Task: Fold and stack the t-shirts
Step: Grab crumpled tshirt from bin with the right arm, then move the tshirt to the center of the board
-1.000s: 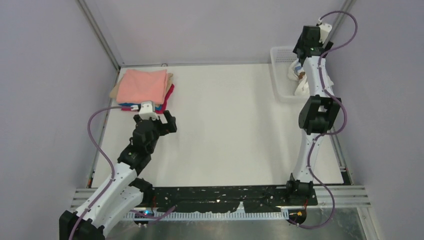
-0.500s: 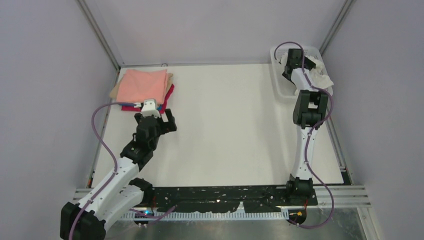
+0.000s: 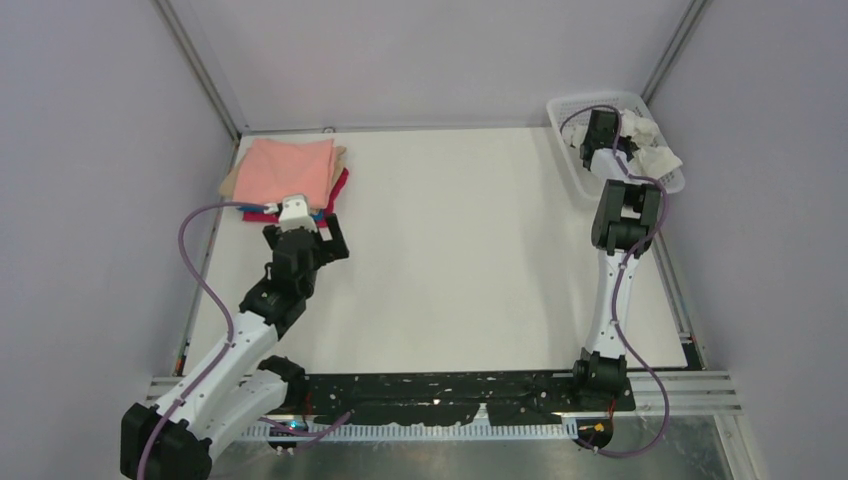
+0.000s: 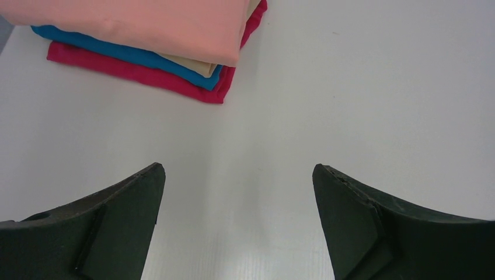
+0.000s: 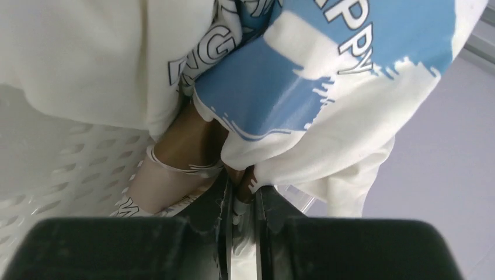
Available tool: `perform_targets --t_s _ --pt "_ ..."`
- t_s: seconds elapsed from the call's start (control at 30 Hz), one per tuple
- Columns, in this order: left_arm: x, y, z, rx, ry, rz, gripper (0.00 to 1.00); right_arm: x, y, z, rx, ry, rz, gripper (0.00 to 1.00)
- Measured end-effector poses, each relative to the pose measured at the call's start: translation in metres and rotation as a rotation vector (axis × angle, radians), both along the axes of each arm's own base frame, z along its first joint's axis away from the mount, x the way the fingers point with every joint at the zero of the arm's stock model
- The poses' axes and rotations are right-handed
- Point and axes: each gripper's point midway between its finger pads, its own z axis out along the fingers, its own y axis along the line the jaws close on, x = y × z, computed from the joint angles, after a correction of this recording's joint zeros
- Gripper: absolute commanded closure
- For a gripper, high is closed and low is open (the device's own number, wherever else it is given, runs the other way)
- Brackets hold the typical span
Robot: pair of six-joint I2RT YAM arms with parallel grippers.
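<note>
White printed t-shirt: bunched up in the white mesh basket at the far right corner of the tabletop; part of the cloth is draped over the basket's right rim. In the right wrist view, the white printed t-shirt is seen with a blue streaked print, outlined letters and a tan patch, hanging in folds above the basket's perforated wall.
Right jaws: clenched on a fold of the white printed t-shirt, with a pinch of tan and white cloth seen between the two fingers.
Right arm: stretched up and forward, with the wrist bent down into the basket.
Folded stack: set at the far left of the tabletop. The salmon-pink shirt is on top, then the beige shirt, then the blue shirt, with the crimson shirt at the bottom. The edges are roughly lined up, with the crimson layer sticking out at the near side.
Left jaws: released, spread wide with nothing between them, held over bare tabletop just in front of the stack's near corner and not touching it.
Left arm: reached diagonally forward towards the stack.
</note>
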Motion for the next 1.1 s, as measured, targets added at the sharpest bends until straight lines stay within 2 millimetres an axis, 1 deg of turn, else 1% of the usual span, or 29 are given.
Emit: perform_targets --t_s 0.03,0.17,0.27,0.4,0.47,0.53,0.6,0.7,0.73,0.8,0.83,0.87,0.93,1.0,1.07,1.1 --pt "0.0 0.0 0.001 0.001 -0.001 0.002 0.0 0.0 -0.001 -0.002 -0.005 0.0 -0.001 0.94" --pt "0.002 0.001 0.001 0.008 0.005 0.007 0.0 0.003 -0.003 0.0 -0.037 -0.033 -0.002 0.95" --pt "0.002 0.0 0.001 0.011 0.013 0.006 0.0 0.003 -0.004 -0.002 -0.046 -0.057 -0.008 0.95" --pt "0.001 0.0 0.003 0.007 0.011 0.002 0.0 -0.001 0.002 0.003 -0.001 -0.11 -0.023 0.94" --pt "-0.001 -0.001 0.006 -0.002 0.003 -0.003 0.0 -0.005 0.01 0.017 0.044 -0.158 -0.024 0.95" --pt "-0.003 -0.001 0.013 -0.017 -0.019 -0.009 0.0 -0.009 0.02 0.039 0.089 -0.219 -0.021 0.95" --pt "-0.005 -0.002 0.02 -0.032 -0.043 -0.017 0.0 -0.014 0.036 0.074 0.148 -0.318 -0.013 0.95" --pt "-0.01 -0.005 0.031 -0.062 -0.077 -0.042 0.0 -0.023 0.064 0.143 0.243 -0.502 0.011 0.95" --pt "-0.011 -0.007 0.034 -0.071 -0.085 -0.054 0.0 -0.027 0.074 0.168 0.278 -0.576 0.02 0.95" --pt "-0.014 -0.01 0.037 -0.094 -0.094 -0.073 0.0 -0.041 0.09 0.218 0.329 -0.711 0.032 0.95" --pt "-0.016 -0.012 0.038 -0.104 -0.096 -0.082 0.0 -0.05 0.101 0.249 0.362 -0.8 0.043 0.95" --pt "-0.018 -0.013 0.038 -0.113 -0.098 -0.092 0.0 -0.057 0.106 0.27 0.382 -0.857 0.05 0.95" --pt "-0.022 -0.016 0.038 -0.129 -0.1 -0.107 0.01 -0.075 0.126 0.314 0.441 -0.985 0.073 0.95" --pt "-0.025 -0.017 0.037 -0.145 -0.1 -0.116 0.01 -0.093 0.144 0.347 0.513 -1.082 0.09 0.94" --pt "-0.029 -0.018 0.035 -0.157 -0.101 -0.126 0.0 -0.109 0.162 0.371 0.621 -1.144 0.111 0.94" --pt "-0.031 -0.019 0.035 -0.162 -0.102 -0.132 0.0 -0.115 0.174 0.379 0.707 -1.161 0.126 0.94"
